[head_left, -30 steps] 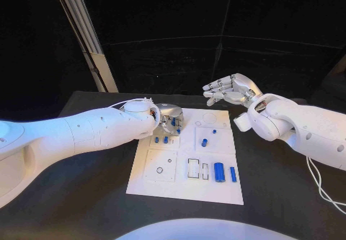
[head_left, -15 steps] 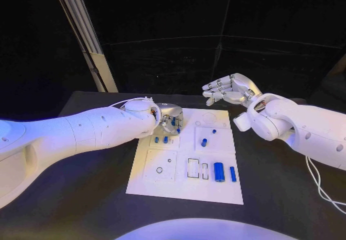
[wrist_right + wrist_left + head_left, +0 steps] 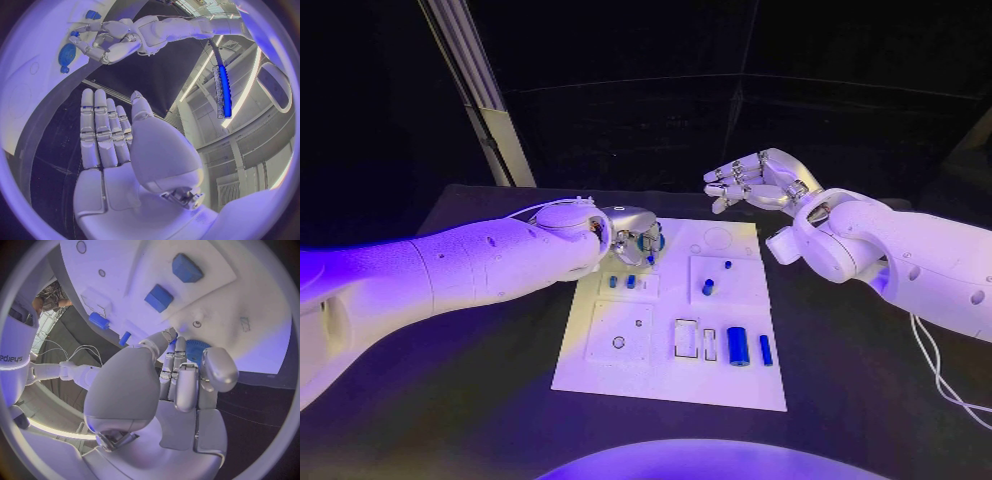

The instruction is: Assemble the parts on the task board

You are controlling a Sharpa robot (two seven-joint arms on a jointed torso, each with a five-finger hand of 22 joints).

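Head view: left hand is sitting at the task board's far-left corner, lifted slightly vs a second ago, fingers coming off the blue gear. Right hand is idling past the board's far edge, fingers apart, empty.
Left wrist view: fingertips are touching the gear on the board; firm hold unconfirmed.
Right wrist view: gear is lying beside the left hand; probably being let go
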